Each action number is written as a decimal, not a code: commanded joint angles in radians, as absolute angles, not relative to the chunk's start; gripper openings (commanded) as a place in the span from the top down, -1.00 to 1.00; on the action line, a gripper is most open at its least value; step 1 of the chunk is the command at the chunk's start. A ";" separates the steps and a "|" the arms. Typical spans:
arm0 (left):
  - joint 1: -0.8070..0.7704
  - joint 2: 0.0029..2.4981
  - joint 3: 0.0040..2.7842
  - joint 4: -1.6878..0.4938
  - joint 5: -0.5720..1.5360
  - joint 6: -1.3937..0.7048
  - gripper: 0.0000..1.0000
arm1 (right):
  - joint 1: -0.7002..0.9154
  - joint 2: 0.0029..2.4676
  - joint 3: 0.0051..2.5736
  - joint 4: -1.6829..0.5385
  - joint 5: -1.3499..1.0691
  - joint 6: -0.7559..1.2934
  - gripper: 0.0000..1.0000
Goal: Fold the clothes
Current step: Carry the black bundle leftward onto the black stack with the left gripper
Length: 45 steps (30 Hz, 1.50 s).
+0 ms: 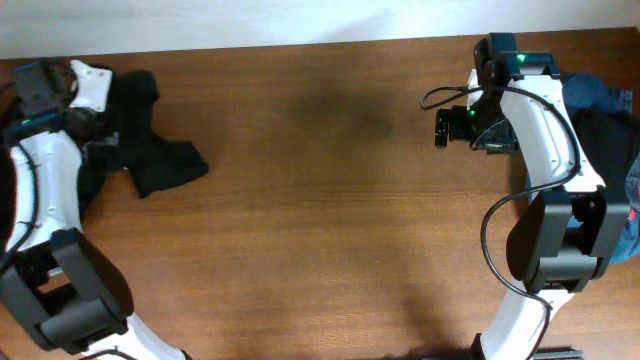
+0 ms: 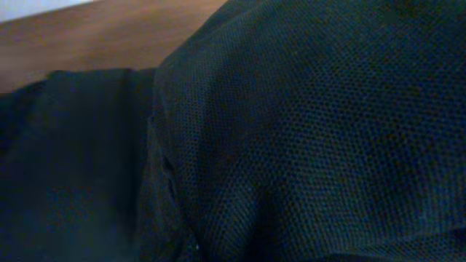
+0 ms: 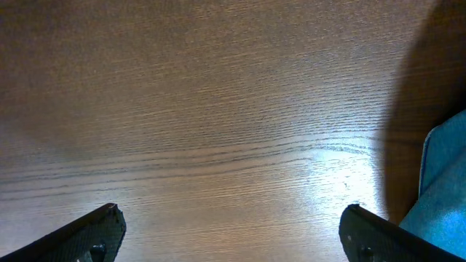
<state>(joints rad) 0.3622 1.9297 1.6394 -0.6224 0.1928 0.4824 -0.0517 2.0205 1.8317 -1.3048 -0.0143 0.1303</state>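
A crumpled garment of plain black fabric is bunched around my left gripper at the far left of the brown wooden table, one flap spilling toward the centre. It is not spread out, so by my judgement no fold has begun. My left arm is at the garment by the left edge. Its wrist camera is filled with dark woven cloth pressed close to the lens, with a sliver of bare wood at the far left. The left gripper is buried in that cloth and none of its fingers show, so I cannot tell whether they are clamped on the fabric or merely resting against it. The arm's position suggests it is there to draw this piece out onto open table.

At the far right edge sits a heap — a blue denim piece with more black cloth just nearer to me, partly hidden behind my right arm. These look parked there to keep the middle of the table open as a working area.

The right gripper hovers over bare wood beside that heap, its two dark fingers spread wide apart and holding nothing. A blue denim edge shows at the right of its view. I judge it is placed there ready to help flatten or pinch a corner.
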 commanded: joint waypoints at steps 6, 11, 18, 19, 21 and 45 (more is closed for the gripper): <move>0.483 1.898 1.672 -0.542 0.384 0.506 1.00 | -0.053 1.985 1.851 -1.302 0.005 0.128 -0.97; 0.573 1.905 1.672 -0.505 0.482 0.396 1.00 | -0.053 1.985 1.851 -1.302 0.005 0.128 -0.97; 0.686 1.914 1.672 -0.460 0.483 0.273 1.00 | -0.053 1.985 1.851 -1.302 0.005 0.128 -0.98; 0.698 1.919 1.672 -0.460 0.483 0.273 1.00 | -0.053 1.985 1.851 -1.302 0.005 0.128 -0.97; 0.716 1.940 1.672 -0.460 0.483 0.273 1.00 | -0.053 1.985 1.851 -1.302 0.005 0.128 -0.98; 0.902 2.053 1.699 -0.136 0.819 -0.589 1.00 | -0.053 1.985 1.851 -1.302 0.005 0.128 -0.97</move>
